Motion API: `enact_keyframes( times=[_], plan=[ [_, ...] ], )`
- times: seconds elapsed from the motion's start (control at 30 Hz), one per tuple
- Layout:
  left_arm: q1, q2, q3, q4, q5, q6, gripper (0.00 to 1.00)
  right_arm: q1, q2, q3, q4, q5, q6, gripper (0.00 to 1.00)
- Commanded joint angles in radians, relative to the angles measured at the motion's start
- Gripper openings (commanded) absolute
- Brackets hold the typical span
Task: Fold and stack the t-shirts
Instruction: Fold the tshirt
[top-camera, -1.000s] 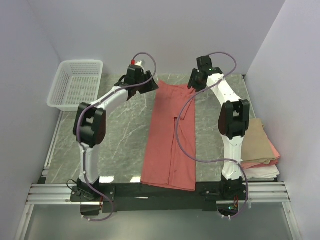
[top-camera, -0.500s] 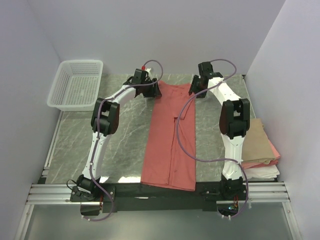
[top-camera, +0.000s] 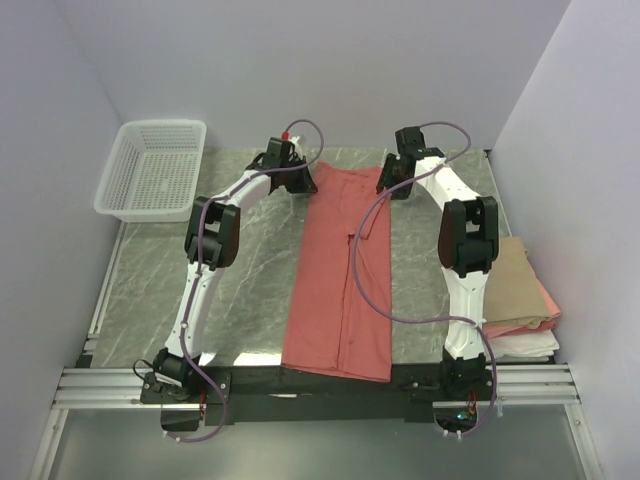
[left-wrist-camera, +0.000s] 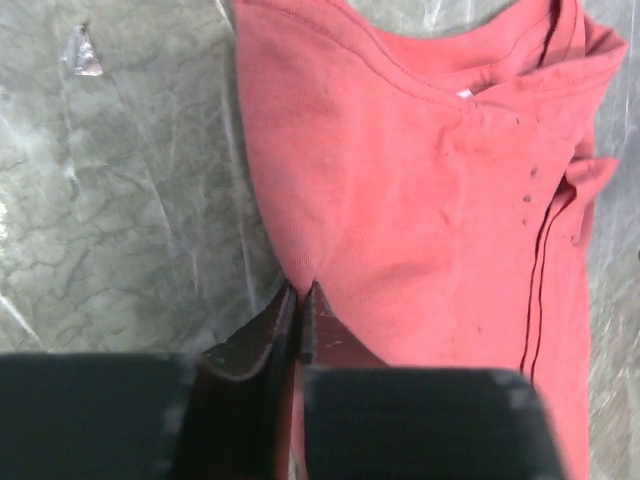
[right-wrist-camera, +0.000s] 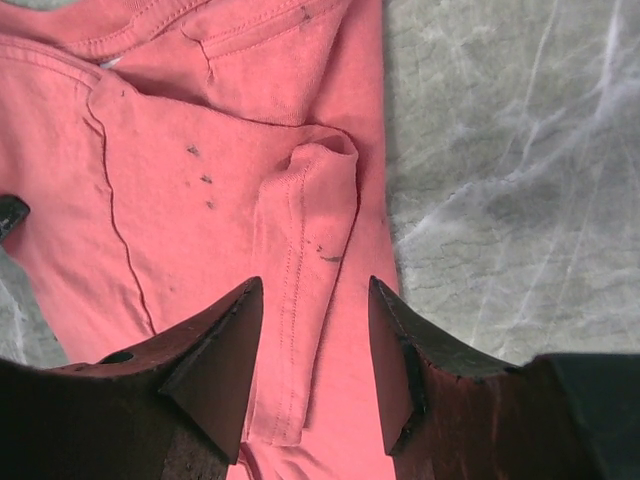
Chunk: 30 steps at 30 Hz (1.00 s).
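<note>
The salmon-red t-shirt (top-camera: 340, 280) lies folded into a long strip down the middle of the table, collar end at the far side. My left gripper (top-camera: 308, 186) is at its far left corner. In the left wrist view its jaws (left-wrist-camera: 300, 290) are pinched together on the left edge of the red cloth (left-wrist-camera: 430, 200). My right gripper (top-camera: 391, 184) is at the far right corner, open, its fingers (right-wrist-camera: 315, 290) straddling the folded-in sleeve of the shirt (right-wrist-camera: 200, 180). Folded tan, pink and white t-shirts (top-camera: 520, 290) are stacked at the right table edge.
A white mesh basket (top-camera: 152, 168) stands at the far left corner. Grey marble table (top-camera: 250, 260) shows on both sides of the shirt. A purple cable (top-camera: 365, 250) from the right arm hangs across the shirt. Walls close in the back and sides.
My left arm swung in to the shirt's far left corner, and its jaws went from half open to pinched on the edge. The right gripper shifted only slightly and stayed open.
</note>
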Motion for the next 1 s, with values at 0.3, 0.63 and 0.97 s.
enact_keyframes(
  times=[0.3,0.63,0.97],
  plan=[
    [0.113,-0.190,-0.289,0.184,-0.183,-0.123,0.00,0.013,0.024,0.011,0.044,-0.050,-0.013,0.54],
    [0.188,-0.098,-0.125,0.084,-0.111,-0.079,0.18,0.111,-0.051,-0.033,0.047,-0.015,-0.010,0.54],
    [0.251,-0.331,-0.239,0.132,-0.167,-0.060,0.47,0.213,-0.298,-0.334,0.155,0.031,0.044,0.51]
  ],
)
